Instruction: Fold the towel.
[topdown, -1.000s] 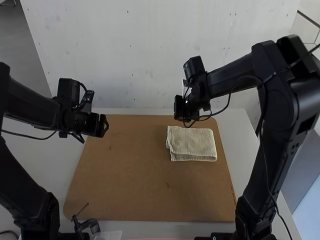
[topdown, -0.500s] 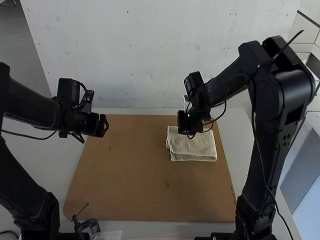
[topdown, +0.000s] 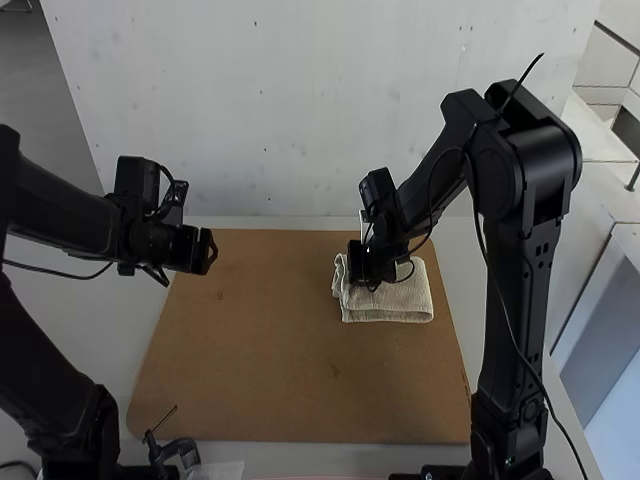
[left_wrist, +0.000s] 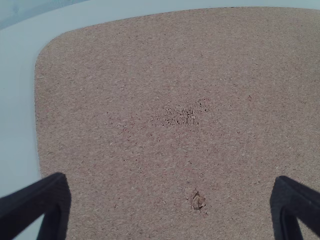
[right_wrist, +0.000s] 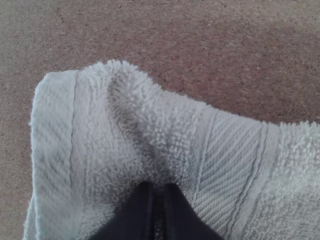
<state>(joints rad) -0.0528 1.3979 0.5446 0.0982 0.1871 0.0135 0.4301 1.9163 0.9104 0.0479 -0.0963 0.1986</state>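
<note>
A cream towel (topdown: 408, 301) lies folded into a small rectangle on the right part of the brown board. My right gripper (topdown: 366, 284) is down on the towel's left part in the high view, hiding some of it. Close up in the right wrist view, my right gripper (right_wrist: 159, 190) is shut on the towel (right_wrist: 90, 150), whose surface creases toward the fingertips near one edge. My left gripper (topdown: 209, 252) hangs over the board's far left corner, away from the towel. In the left wrist view my left gripper (left_wrist: 171, 181) stands open over bare board.
The brown board (topdown: 260, 350) covers much of the white table (topdown: 455, 250). A pale wall rises behind the table. A small black clamp-like object (topdown: 178, 450) sits at the near left edge.
My right gripper has come down and nearer, from the towel's far edge onto its left part, and is now shut on the cloth. The left arm has stayed still.
</note>
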